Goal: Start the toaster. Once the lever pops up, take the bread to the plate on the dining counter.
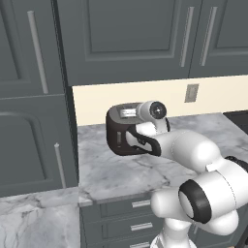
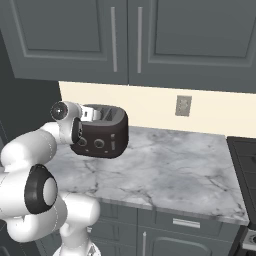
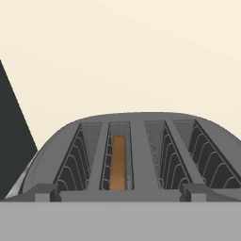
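Nearest the lens in the hand view is the silver slotted top of the toaster, seen almost end-on, with the pincer's two fingertips at its near edge at about 7 and 5 o'clock. The bread stands upright in the second slot from the left, sunk low between the wire guides, only its thin golden edge showing.

In the left base view the toaster sits on the marble worktop at roughly 12 o'clock from the arm, close to the cream wall, and the robot's wrist covers its right half. In the right base view the toaster shows its two round knobs, the wrist pressed in at its 9 o'clock side. The lever reads as a small pale slot on the dark side panel.

The pincer's fingertips show wide apart at the bottom left and right of the hand view; by its recorded opening it stands fully released, and nothing appears to be held.

As a judgement: the toaster is heavy and rigid enough to stay put under a downward push, but the lever is a small tab, so a fingertip should press squarely on it. The slice is light, stiff, crumbly and fragile; it should be taken across its flat faces near the top edge, gently, once it rises clear of the slot.
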